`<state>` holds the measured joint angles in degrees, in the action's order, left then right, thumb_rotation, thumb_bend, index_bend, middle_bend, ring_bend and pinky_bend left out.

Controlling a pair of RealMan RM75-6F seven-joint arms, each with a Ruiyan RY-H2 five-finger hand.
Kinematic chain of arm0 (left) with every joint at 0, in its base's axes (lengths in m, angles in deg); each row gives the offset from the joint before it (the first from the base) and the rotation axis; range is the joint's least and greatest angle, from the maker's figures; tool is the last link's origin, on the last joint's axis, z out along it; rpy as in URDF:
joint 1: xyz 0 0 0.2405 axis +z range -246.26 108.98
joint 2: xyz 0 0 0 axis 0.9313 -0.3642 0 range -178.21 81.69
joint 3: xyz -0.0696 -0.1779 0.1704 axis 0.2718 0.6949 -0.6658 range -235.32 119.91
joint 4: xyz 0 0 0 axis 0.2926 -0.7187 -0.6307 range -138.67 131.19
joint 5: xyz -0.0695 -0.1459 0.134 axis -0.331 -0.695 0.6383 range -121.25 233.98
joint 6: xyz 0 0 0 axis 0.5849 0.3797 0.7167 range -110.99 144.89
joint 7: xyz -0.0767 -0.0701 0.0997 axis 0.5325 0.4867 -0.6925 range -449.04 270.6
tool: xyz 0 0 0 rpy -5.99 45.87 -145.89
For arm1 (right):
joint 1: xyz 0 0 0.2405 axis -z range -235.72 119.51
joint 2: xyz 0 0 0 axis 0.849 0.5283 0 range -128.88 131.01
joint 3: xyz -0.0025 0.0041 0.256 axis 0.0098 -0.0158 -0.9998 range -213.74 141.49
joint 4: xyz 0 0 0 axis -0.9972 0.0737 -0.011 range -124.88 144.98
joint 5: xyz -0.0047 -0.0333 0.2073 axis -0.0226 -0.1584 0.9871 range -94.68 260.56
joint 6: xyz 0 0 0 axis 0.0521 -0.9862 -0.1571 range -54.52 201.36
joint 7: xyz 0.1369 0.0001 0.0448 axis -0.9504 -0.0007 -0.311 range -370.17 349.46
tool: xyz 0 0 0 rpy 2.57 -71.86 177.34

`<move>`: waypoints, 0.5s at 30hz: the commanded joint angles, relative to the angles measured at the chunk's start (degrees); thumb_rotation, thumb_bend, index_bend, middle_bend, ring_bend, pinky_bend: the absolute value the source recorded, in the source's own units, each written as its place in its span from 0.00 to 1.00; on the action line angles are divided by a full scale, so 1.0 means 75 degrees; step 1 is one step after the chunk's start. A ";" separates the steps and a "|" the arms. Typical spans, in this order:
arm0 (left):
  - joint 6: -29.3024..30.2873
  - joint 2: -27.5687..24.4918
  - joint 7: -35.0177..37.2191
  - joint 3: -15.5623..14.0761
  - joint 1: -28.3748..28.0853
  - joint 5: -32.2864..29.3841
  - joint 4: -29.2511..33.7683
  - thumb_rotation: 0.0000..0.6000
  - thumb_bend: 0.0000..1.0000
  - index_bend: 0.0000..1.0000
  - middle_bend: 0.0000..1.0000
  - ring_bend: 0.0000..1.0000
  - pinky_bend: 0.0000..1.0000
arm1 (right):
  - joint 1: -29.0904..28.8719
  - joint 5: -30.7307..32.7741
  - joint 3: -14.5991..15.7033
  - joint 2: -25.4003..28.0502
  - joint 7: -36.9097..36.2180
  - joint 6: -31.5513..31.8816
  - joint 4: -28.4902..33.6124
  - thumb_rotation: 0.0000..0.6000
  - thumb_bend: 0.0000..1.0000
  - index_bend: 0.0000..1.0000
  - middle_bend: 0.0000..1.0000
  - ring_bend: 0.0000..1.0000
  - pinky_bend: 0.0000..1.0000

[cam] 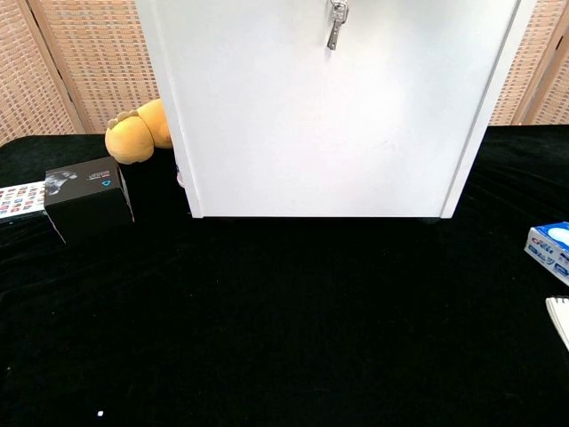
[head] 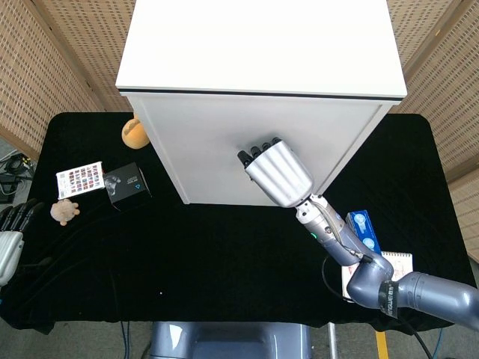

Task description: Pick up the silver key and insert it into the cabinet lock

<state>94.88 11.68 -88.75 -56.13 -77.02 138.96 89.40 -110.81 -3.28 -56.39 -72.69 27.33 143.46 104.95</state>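
Observation:
The white cabinet [head: 262,52] stands at the back of the black table, its front face [cam: 338,133] filling the upper middle of the chest view. My right hand [head: 277,173] is raised against the upper front of the cabinet, back towards the head camera, fingertips [head: 258,152] at the panel. In the chest view the silver key [cam: 335,24] dangles on its ring at the top edge, close to the cabinet front; the hand holding it is out of frame there. The lock is hidden. My left hand [head: 10,238] rests at the table's far left edge, holding nothing.
A black box [head: 126,185] and a colour card [head: 78,179] lie at the left, with a small plush [head: 65,212] near them. An orange plush [cam: 138,133] sits by the cabinet's left corner. A blue box [head: 364,230] and a notepad [head: 400,263] lie at the right.

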 commanded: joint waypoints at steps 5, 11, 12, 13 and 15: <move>-0.0003 0.0001 0.0001 -0.0001 0.0000 -0.0002 -0.0004 1.00 0.00 0.00 0.00 0.00 0.00 | 0.0167 -0.0331 0.0010 0.0260 -0.0274 0.0336 0.0199 1.00 0.33 0.67 0.90 0.95 1.00; 0.0050 -0.0013 0.0014 -0.0012 0.0023 0.0039 0.0016 1.00 0.00 0.00 0.00 0.00 0.00 | 0.0739 -0.1098 0.0405 0.0828 -0.1134 0.0983 0.0203 1.00 0.32 0.66 0.90 0.95 1.00; 0.0069 -0.0014 0.0009 -0.0021 0.0033 0.0060 0.0024 1.00 0.00 0.00 0.00 0.00 0.00 | 0.0901 -0.1317 0.0548 0.0956 -0.1382 0.1164 0.0127 1.00 0.32 0.66 0.90 0.95 1.00; 0.0084 -0.0015 0.0002 -0.0029 0.0042 0.0076 0.0031 1.00 0.00 0.00 0.00 0.00 0.00 | 0.1017 -0.1495 0.0655 0.1039 -0.1569 0.1313 0.0038 1.00 0.31 0.65 0.90 0.95 1.00; 0.0114 -0.0011 -0.0014 -0.0043 0.0056 0.0107 0.0042 1.00 0.00 0.00 0.00 0.00 0.00 | 0.1244 -0.1827 0.0875 0.1195 -0.1935 0.1592 -0.0176 1.00 0.30 0.64 0.88 0.95 1.00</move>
<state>95.72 11.59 -88.84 -56.44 -76.62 139.75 89.69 -103.93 -13.92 -52.14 -65.70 16.04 152.65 105.40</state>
